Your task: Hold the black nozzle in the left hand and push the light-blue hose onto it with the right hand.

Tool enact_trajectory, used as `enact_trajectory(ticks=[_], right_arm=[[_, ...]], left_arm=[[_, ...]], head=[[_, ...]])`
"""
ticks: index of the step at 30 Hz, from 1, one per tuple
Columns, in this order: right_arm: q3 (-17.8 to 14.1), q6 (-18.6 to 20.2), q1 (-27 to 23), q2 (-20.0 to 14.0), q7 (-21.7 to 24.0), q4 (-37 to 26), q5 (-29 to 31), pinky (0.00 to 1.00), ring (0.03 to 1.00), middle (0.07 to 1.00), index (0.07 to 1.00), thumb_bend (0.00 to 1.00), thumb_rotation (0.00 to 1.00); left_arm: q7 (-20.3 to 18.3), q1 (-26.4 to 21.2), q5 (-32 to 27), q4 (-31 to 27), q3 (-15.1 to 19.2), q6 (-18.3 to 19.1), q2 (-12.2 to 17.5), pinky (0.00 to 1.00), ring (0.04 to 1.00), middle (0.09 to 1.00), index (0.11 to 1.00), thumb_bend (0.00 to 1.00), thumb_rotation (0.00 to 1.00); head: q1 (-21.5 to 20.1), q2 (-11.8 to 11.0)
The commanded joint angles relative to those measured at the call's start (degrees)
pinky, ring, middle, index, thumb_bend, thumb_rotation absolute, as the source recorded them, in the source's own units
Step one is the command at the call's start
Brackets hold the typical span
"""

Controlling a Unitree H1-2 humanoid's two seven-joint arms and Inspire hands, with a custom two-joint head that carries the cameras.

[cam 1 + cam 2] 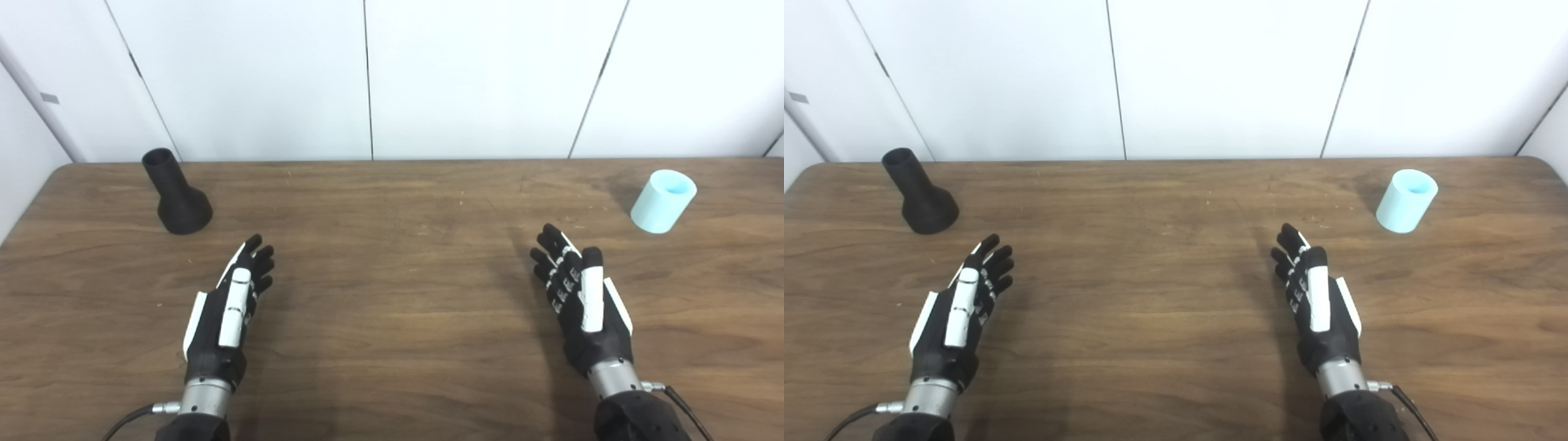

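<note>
Nearest to the camera, both arms come in from the bottom edge, each with a metal wrist ring and a thin black cable at its side. The left hand (229,309) is above the table (392,294), on the left side, with the thumb edge turned up. Its fingers (260,260) are stretched forward and a little apart, and they hold nothing. The right hand (582,300) is in a similar pose on the right side, its fingers (554,251) also extended, spread a little and empty. The two hands are well apart from each other, and each one throws a soft shadow on the wood toward the middle of the table.

Farther back on the left, the black nozzle (176,195) stands on its wide base with the narrow open neck pointing up and leaning a little to the left. It is beyond the left hand and apart from it, with bare wood between them. On the right, the light-blue hose (663,201) is a short piece of tube that stands on one end, with its open mouth up. It is beyond the right hand, to its right, and not touched by it.

The table is brown wood with a dark grain and rounded far corners. Behind it is a wall of white panels (478,73) with thin dark seams between them.
</note>
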Motion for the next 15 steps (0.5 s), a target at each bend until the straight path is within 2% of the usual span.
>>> enact_trajectory(ticks=[1, 15], right_arm=[[0.23, -1.74, -1.27, -0.12, 0.53, -1.66, 0.13, 0.96, 0.942, 0.948, 0.936, 0.58, 1.00], [0.24, -1.59, -1.46, -0.18, 0.46, -1.56, 0.18, 0.96, 0.941, 0.946, 0.935, 0.58, 1.00]], left_arm=[[-0.26, 0.39, 0.09, -1.24, -0.23, -1.51, 0.81, 0.91, 0.909, 0.892, 0.874, 0.36, 0.97], [-0.18, 0.27, 0.14, -1.23, -0.32, -1.39, 0.70, 0.91, 0.910, 0.893, 0.875, 0.35, 0.98]], head=[[0.08, 0.02], [0.10, 0.05]])
